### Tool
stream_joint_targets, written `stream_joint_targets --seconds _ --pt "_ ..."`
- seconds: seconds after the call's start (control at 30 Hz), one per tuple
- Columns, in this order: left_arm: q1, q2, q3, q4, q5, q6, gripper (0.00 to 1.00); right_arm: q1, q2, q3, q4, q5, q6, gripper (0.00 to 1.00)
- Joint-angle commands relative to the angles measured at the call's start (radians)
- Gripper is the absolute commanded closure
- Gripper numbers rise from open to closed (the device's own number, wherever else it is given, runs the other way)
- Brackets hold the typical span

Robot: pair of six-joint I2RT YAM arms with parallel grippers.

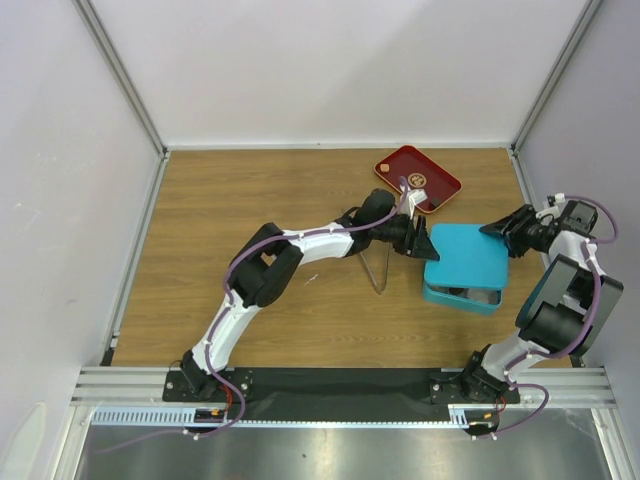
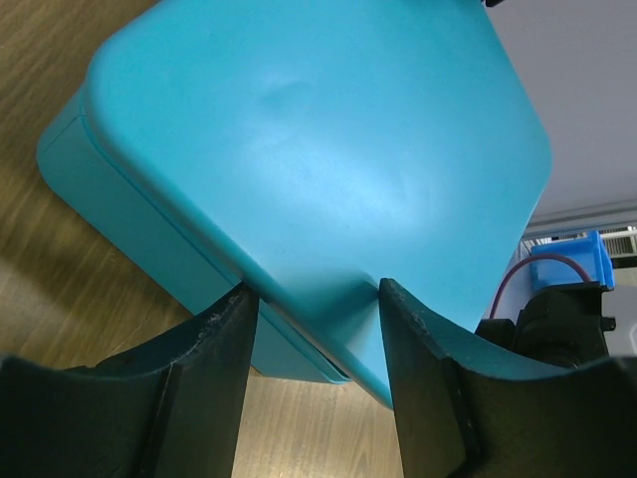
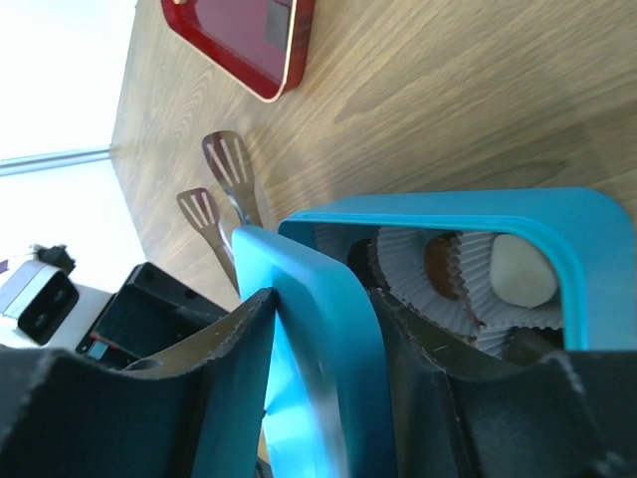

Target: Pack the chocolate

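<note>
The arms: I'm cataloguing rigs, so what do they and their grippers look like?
The left arm and right arm have white links, black joints and purple cables looped alongside. The left gripper and right gripper have broad matte-black fingers, scuffed at the edges.

Red tray (image 1: 400, 160) far back; teal box (image 1: 460, 298) (lid (image 1: 466, 255) tilted); metal tongs (image 1: 379, 268) beside it

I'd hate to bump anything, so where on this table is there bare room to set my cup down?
The widest bare wood lies between the left wall and the left arm. Another patch runs along the back wall, left of the red tray. It is crowded on the right, where the tray, tongs, blue box and right arm cluster.
</note>
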Motion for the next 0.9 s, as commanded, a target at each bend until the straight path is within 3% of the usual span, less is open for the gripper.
stream_joint_targets --seconds 0.0,0.87 --pt "-0.022 0.007 0.056 0.021 0.004 0.035 0.43 -0.006 0.012 0.043 -0.015 0.037 -0.033 0.5" --pt "-0.025 0.007 0.076 -0.082 -0.045 0.126 0.36 -0.009 0.028 0.001 0.031 0.019 -0.064 0.49"
